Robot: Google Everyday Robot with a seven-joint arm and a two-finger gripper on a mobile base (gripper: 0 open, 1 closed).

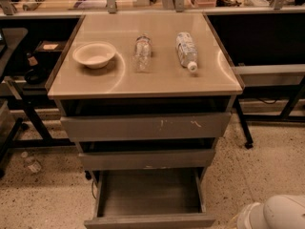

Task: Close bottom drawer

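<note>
The bottom drawer (150,199) stands pulled out at 6 o'clock, under two wider ones. The end effector (275,213) is a white rounded shape at 5 o'clock, apart from the drawer; whether it is apart or together, I cannot tell.

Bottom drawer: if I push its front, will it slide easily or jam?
The bottom drawer looks empty, so probably light. Pulled far out, it may skew under an off-centre push. The gripper is unseen; white arm shows lower right.
</note>
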